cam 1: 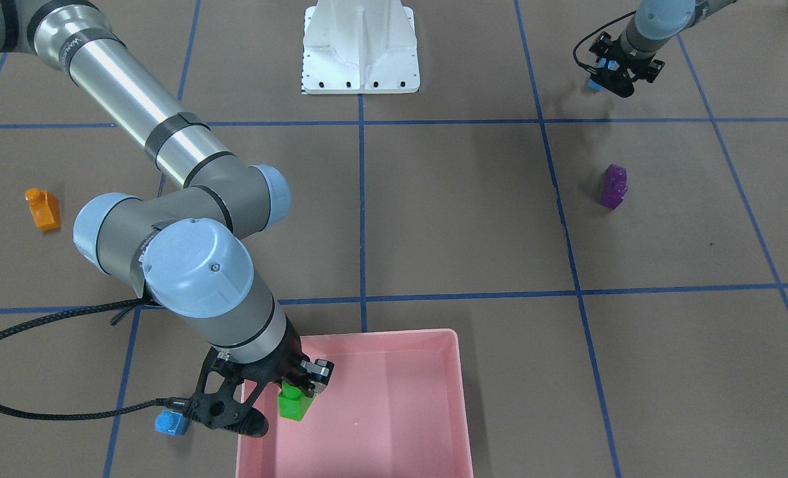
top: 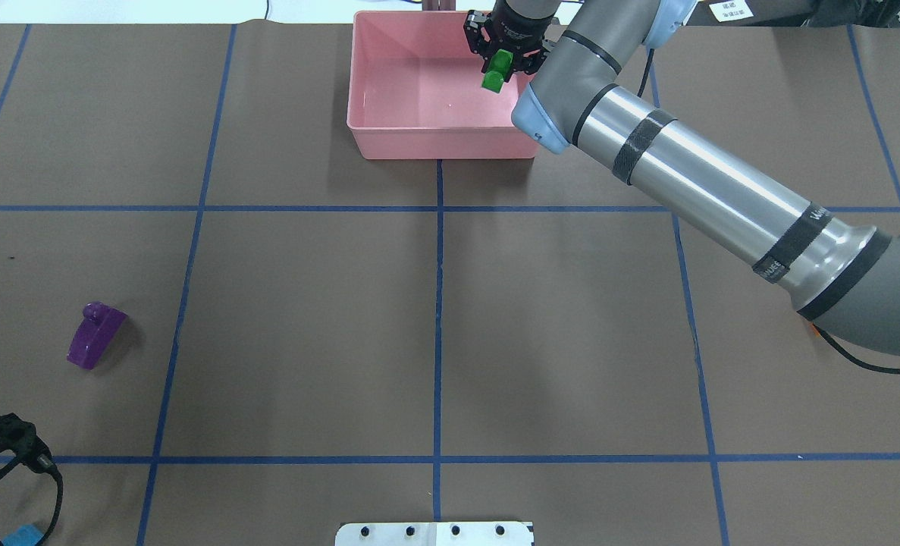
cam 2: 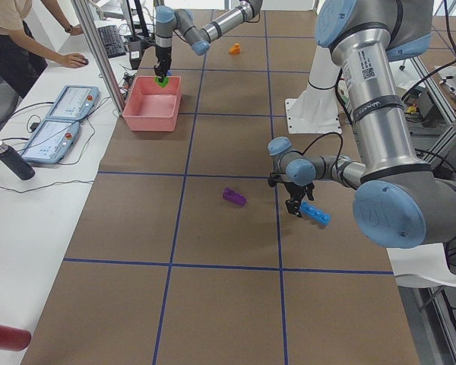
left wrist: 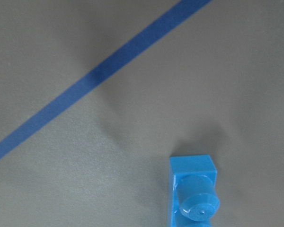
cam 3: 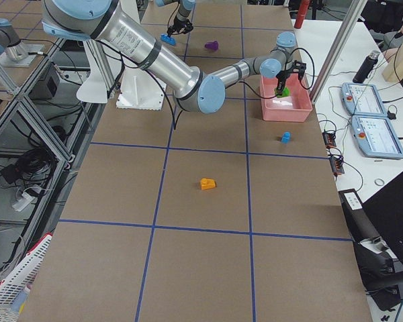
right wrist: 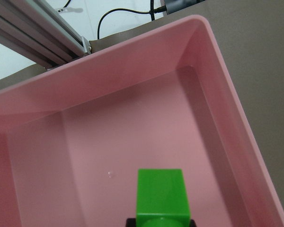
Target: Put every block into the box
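Right end effector (cam 1: 286, 397) was clamped on the green block (cam 1: 295, 402), inside the outline of the box (cam 1: 394, 335). The box sat at the tabletop (cam 1: 467, 212) edge opposite the robot base, about mid-length. The green block hung close to the box wall on the robot's right side, long axis roughly upright with the stud end up toward the wrist. It looked clear of the box floor, though contact couldn't be ruled out. The relation that mattered: bare box floor lay straight below the block, so my read was that release needed only the jaws parting, no sideways travel. Left end effector (cam 1: 611, 73) was near the robot-side edge on the robot's left half. It was open above the long light-blue block (cam 2: 315, 214), which lay below it, well apart from the box. Small blue block (cam 1: 171, 422) lay on the tabletop just outside the box's robot-right wall, nearest the right arm (top: 707, 182). Orange block (cam 1: 44, 209) was further toward the robot's right end, also on the right arm's side. Purple block (cam 1: 613, 186) lay on its side on the robot's left half, nearer the left arm (cam 2: 372, 99). Writing: the band lettering (top: 817, 216) on the right arm was too small to read. A sticker (cam 2: 367, 72) on the left arm was illegible. No markings were legible on the blocks or the box.
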Robot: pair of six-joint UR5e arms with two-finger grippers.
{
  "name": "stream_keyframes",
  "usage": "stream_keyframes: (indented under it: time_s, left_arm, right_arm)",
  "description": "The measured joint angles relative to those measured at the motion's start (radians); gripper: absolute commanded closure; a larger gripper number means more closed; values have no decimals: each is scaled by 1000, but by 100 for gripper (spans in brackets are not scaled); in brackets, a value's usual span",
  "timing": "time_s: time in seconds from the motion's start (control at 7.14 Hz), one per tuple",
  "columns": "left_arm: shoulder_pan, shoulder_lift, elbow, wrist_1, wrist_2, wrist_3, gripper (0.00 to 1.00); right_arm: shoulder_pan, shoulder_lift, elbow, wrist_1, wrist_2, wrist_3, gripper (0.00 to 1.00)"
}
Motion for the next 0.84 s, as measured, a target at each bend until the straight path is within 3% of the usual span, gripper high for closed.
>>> stream_keyframes:
  time_s: [0.14,0.28,0.56,0.7,0.84]
  left_arm:
    - [36,-7,5,-5,1,-37,9]
    - [60,-12,11,-7,4,-59,11]
    - [75,-18,31,-8,7,-69,25]
    - [77,-21,38,-8,8,-69,41]
    - [77,-22,42,-7,8,-70,72]
  right_arm:
    - [-5,0,-2,2,-1,0,1]
    - [-7,-1,-4,8,-2,1,0]
    - [3,-1,5,32,9,6,0]
    - [18,-4,18,37,34,6,0]
    - [36,-14,41,38,69,5,0]
